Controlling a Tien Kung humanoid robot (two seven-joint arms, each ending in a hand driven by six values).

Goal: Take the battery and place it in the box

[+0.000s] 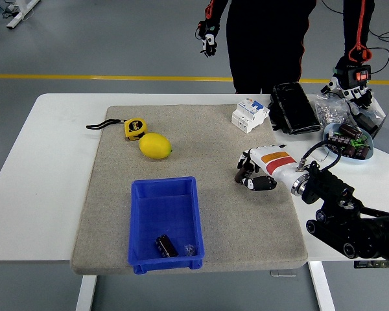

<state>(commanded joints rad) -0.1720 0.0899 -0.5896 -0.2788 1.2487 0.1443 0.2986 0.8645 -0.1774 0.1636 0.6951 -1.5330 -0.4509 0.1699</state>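
The right hand point(251, 176) hovers with fingers curled on nothing, while the battery point(166, 245) already lies well off to its left and nearer the tabletop's edge inside the blue box point(164, 222) (small, rigid, probably slick, best pinched across its barrel).

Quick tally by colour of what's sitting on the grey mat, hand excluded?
Yellow: 2, the tape measure and the lemon
Blue: 1, the box
White: 1, the circuit breaker
Black: 1, the battery, lying inside the box
Total: 5
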